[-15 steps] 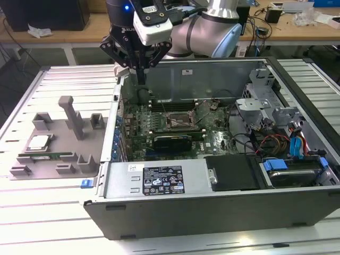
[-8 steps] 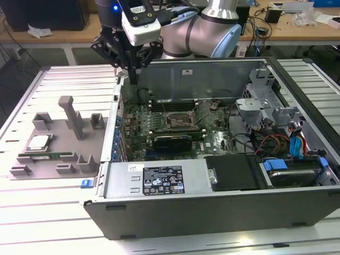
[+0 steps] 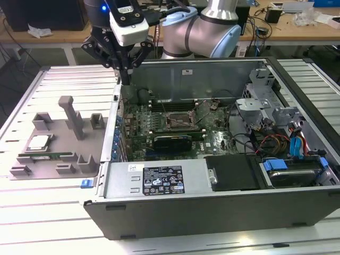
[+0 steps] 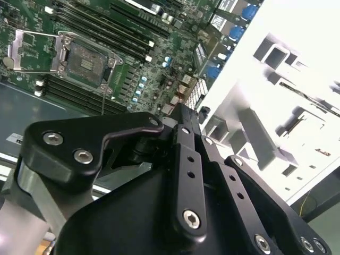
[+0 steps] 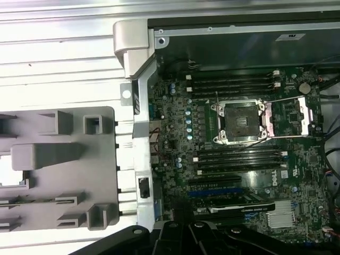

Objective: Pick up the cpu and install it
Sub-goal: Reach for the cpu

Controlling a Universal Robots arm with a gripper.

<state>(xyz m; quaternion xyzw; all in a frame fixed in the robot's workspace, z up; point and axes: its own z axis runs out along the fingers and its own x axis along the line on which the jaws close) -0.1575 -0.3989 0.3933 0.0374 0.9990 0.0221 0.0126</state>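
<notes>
Cpu [image 3: 38, 142] on tray [image 3: 61, 142]; gripper [image 3: 126, 79] nr case [image 3: 212, 212].

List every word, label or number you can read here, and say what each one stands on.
Nothing here reads reliably.
Black-and-white label, on the grey cover: print too small to read.
Small white sticker beside it: too small.
Wall sticker inside the computer case: too small.
White lettering on the motherboard: illegible.
cpu: no text discernible.

Black gripper [image 4: 182, 114] over green motherboard [image 4: 159, 74], open socket [image 4: 85, 62], pale holder [image 4: 241, 119]
</notes>
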